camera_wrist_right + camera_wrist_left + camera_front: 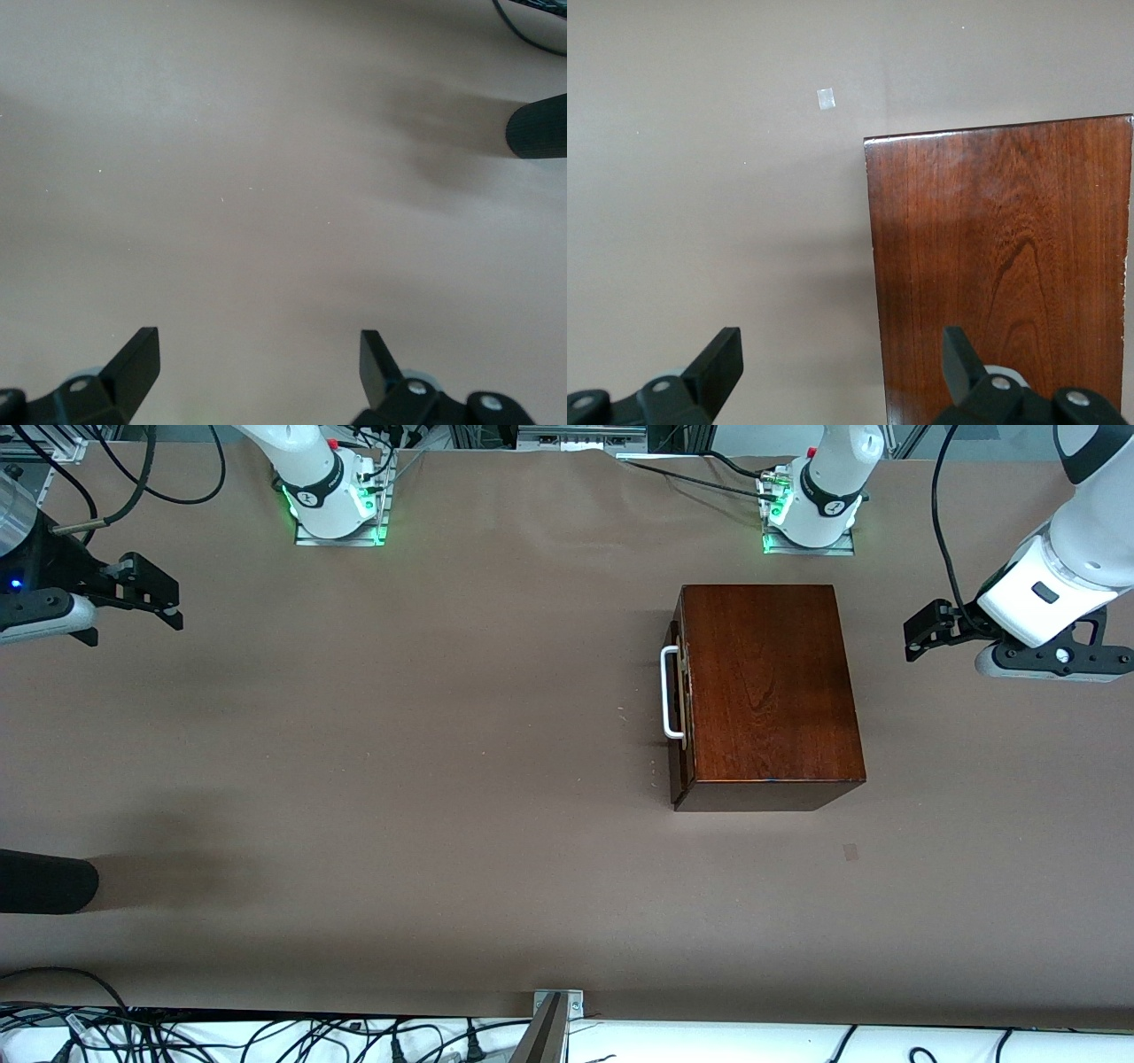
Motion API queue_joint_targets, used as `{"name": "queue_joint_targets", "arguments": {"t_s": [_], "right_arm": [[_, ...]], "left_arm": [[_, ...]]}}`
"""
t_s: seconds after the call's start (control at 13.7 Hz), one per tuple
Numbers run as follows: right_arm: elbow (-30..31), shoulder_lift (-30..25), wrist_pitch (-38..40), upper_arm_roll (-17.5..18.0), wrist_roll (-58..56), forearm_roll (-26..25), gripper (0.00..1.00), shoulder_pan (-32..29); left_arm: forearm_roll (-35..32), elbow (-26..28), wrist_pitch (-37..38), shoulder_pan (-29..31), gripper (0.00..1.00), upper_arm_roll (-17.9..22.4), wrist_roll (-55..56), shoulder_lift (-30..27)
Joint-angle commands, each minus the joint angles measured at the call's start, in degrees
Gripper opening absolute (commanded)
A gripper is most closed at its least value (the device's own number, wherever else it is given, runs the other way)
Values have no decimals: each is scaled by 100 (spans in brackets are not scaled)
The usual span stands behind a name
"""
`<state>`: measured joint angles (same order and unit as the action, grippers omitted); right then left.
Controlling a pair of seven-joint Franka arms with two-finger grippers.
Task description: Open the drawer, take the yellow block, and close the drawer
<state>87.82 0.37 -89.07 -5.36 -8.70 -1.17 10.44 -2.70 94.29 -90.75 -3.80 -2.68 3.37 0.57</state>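
Your left gripper (921,638) hangs in the air at the left arm's end of the table, its forearm slanting down from above, fingers (718,363) spread wide apart with nothing between them. Your right gripper (164,598) hangs at the right arm's end of the table, wrist pointing almost straight down, fingers (137,359) likewise parted wide and empty. Both arms are drawn well apart, each out at its own end
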Motion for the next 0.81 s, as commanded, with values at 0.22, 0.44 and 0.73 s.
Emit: {"name": "queue_joint_targets", "arguments": {"t_s": [0.22, 0.44, 0.73], "right_arm": [[-99, 24, 170, 26, 35, 12, 100, -33], [-90, 16, 179, 26, 44, 12, 100, -33], [-90, 16, 179, 26, 35, 12, 100, -33]], "left_arm": [[42, -166, 75, -15, 100, -5, -82, 84], [51, -166, 75, -15, 100, -5, -82, 92], [51, -166, 84, -24, 100, -5, -73, 110]]}}
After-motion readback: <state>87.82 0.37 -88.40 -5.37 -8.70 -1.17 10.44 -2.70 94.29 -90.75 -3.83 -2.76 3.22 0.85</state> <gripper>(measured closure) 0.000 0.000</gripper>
